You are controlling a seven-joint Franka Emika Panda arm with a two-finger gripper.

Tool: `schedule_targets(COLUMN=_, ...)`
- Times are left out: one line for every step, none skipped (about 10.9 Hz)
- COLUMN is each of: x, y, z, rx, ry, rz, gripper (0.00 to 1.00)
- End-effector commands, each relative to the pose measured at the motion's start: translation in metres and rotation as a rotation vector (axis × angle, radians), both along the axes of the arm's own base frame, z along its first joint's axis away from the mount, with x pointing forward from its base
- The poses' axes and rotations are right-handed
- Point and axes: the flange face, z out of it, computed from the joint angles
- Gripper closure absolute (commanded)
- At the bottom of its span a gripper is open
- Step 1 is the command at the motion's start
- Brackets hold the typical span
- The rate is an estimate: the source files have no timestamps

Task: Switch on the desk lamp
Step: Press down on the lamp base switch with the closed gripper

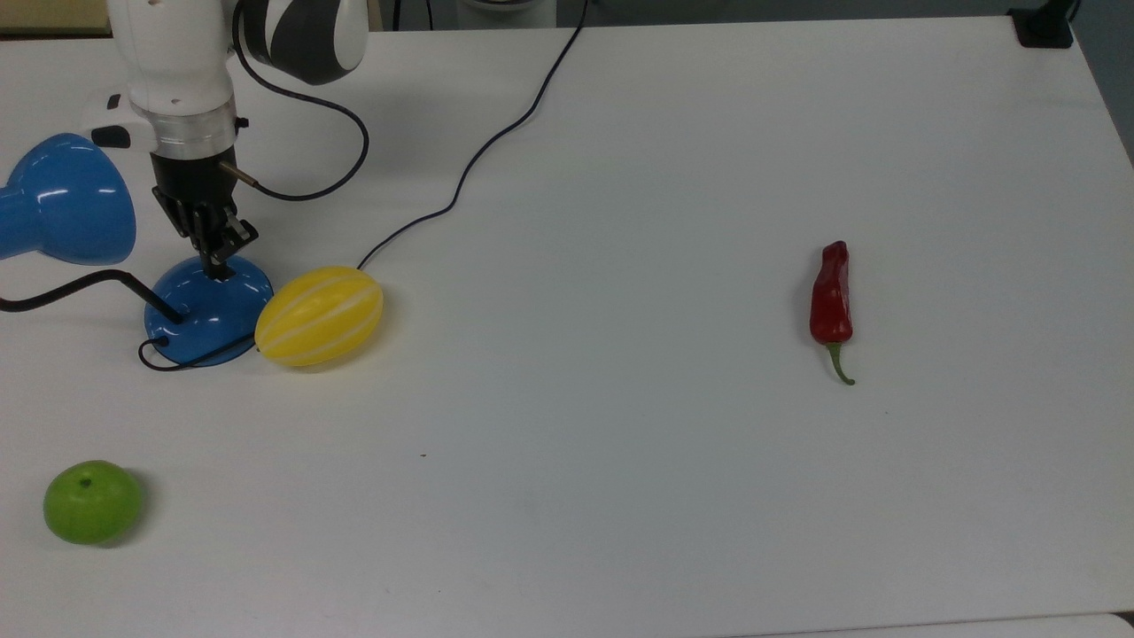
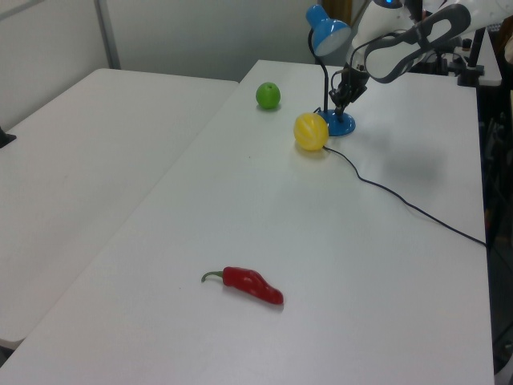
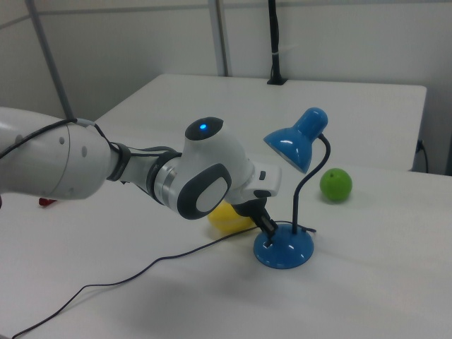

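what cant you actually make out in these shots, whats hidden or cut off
- The switch on the desk lamp base: the gripper covers it in the top view, and it is too small to tell in the left view.
- Whether the lamp is lit: not clear in any view.
- The lamp shade: cut by the top view's left edge.
- The yellow melon: partly behind the arm in the right view.
- The red chili: almost wholly behind the arm in the right view.
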Motion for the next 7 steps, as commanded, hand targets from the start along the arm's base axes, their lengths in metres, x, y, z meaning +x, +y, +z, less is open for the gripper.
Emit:
schedule_targets(x=0.0039, y=0.0008, z=-0.0027, rx=-0.019, ry=-0.008, rz=0.033, gripper=1.00)
schedule_targets(x=0.0034, y=0.0009, z=-0.0038, rx=-0.020, ry=-0.002, rz=0.038, gripper=1.00)
schedule_targets(x=0.0028, y=0.0021, z=-0.0045, rx=-0.018, ry=0.005, rz=0.040, gripper=1.00)
schedule_targets(x=0.0022, y=0.0023, z=-0.0045, rx=-0.016, ry=0.008, rz=0.038, gripper=1.00)
schedule_targets(x=0.0017, y=0.0034, z=-0.0040, rx=-0.014, ry=0.016, rz=0.039, gripper=1.00)
schedule_targets(x=0.0013, y=0.0025, z=-0.0042, rx=-0.013, ry=0.018, rz=0.037, gripper=1.00)
schedule_targets(x=0.0013, y=0.0025, z=-0.0042, rx=-0.014, ry=0.018, rz=0.039, gripper=1.00)
